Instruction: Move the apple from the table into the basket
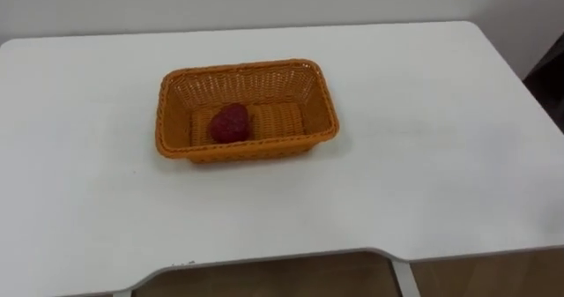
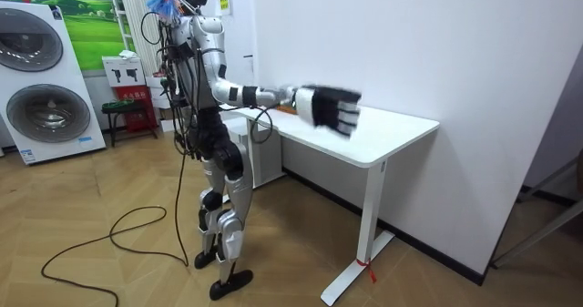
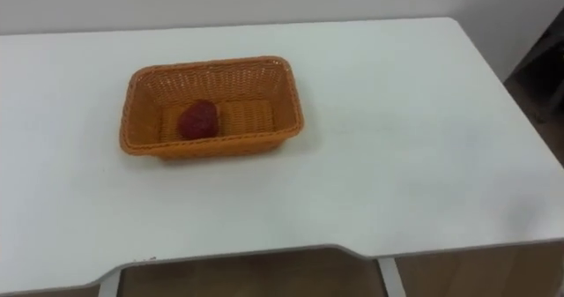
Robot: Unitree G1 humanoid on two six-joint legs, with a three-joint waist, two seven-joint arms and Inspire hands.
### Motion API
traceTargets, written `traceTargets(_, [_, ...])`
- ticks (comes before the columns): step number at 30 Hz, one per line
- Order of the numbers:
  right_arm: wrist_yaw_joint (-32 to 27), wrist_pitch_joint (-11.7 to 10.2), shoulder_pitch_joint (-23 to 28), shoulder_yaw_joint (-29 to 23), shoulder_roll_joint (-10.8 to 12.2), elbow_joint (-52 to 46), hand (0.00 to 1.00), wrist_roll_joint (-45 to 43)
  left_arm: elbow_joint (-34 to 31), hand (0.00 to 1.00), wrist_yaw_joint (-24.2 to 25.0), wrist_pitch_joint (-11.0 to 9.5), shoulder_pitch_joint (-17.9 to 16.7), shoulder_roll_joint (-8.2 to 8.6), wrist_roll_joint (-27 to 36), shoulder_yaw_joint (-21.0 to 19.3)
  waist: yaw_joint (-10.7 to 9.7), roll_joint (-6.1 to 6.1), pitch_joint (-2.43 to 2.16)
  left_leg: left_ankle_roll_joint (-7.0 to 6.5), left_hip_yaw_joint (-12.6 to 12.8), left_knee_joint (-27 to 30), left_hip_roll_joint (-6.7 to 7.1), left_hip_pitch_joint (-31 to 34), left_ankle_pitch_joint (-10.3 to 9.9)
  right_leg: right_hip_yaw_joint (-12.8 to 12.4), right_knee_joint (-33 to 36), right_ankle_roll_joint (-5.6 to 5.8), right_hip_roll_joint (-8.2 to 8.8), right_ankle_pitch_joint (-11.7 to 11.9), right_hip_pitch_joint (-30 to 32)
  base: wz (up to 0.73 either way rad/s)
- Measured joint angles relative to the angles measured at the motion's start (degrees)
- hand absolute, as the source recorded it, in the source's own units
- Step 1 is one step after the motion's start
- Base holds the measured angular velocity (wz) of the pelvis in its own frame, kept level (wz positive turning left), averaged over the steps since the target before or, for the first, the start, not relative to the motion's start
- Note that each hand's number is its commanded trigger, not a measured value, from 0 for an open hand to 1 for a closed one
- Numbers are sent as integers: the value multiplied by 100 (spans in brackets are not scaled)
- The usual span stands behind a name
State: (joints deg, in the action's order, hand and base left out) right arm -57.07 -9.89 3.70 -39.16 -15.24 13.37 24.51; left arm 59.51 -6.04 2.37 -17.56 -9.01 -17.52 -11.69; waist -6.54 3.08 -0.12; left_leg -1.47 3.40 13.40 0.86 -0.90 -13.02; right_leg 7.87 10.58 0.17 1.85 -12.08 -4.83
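1 apple lies in the orange basket, toward its left end. basket sits left of centre on the white table. room view: robot stands at the table's edge, right hand out over the tabletop, blurred, fingers look straight, holding nothing.

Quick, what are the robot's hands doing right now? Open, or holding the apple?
Left hand: cannot tell.
Right hand: raised by the table, too blurred to tell; the apple lies in the basket.
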Motion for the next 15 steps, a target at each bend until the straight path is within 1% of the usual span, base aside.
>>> traceTargets(2, [-23,131,35,-3,1,379,0,224,-154,0,0,54,35,0,-3,1,-16,-19,-7,-3,14,0,-1,29,2,-19,2,0,-1,0,34,-3])
traceTargets(3, [16,191,48,9,0,660,0,320,-266,0,0,126,43,1,3,4,-19,-69,-42,-4,33,1,-7,43,3,-71,11,0,-7,0,67,-10])
traceTargets(4, [153,212,70,17,-3,1057,0,439,-325,0,-1,158,44,2,-15,-30,25,-68,-51,-4,59,-1,-11,32,3,-99,17,-1,-10,1,69,-11])
traceTargets(5, [250,232,77,32,-5,1330,0,465,-344,0,-1,178,44,5,-27,-59,26,-91,-67,-4,60,1,-12,30,3,-85,14,-2,-11,2,57,0])
traceTargets(6, [471,273,148,137,-10,1970,0,530,-418,0,4,239,45,5,-57,-75,24,-85,-69,-4,36,-3,-11,22,3,-50,10,-2,-8,2,33,13])
traceTargets(7, [725,397,241,347,12,2581,0,725,-457,0,7,257,47,9,-63,-75,51,-89,-63,-3,15,-16,-11,-3,3,-27,-2,-2,-7,2,2,14])
traceTargets(8, [865,468,298,468,46,2877,0,801,-454,0,10,267,46,21,-62,-80,58,-68,-49,-3,13,-25,-11,-25,3,-4,-2,-2,-6,2,-12,9])
traceTargets(10, [1445,760,479,883,276,3986,0,876,-428,0,64,310,35,116,-63,-146,113,-101,-44,-3,-58,-33,-2,-98,3,15,-1,-1,0,0,-109,13])
traceTargets(11, [1607,836,504,932,352,4218,0,892,-418,0,81,306,35,125,-63,-148,136,-114,-40,-3,-63,-34,-1,-107,3,14,-3,0,0,0,-120,7])
traceTargets(12, [1916,945,525,1099,462,4691,0,935,-400,0,101,308,35,127,-58,-150,210,-126,-33,-3,-53,-36,-4,-125,3,11,-6,0,-1,-1,-124,-6])
traceTargets(13, [2215,1081,544,1225,561,5023,0,946,-393,0,115,311,17,135,-56,-164,240,-131,-30,-3,-46,-34,-6,-128,3,7,-7,1,-1,-3,-121,-9])
traceTargets(14, [2345,1122,550,1272,604,5133,0,925,-387,0,121,311,9,145,-70,-181,260,-137,-25,-3,-40,-34,-6,-131,2,-6,-5,1,-2,-3,-117,-13])
traceTargets(15, [2575,1162,575,1398,651,5300,0,807,-366,0,125,314,8,162,-88,-185,315,-147,-19,-4,-22,-22,-6,-134,0,-79,-6,1,-6,-4,-111,-14])
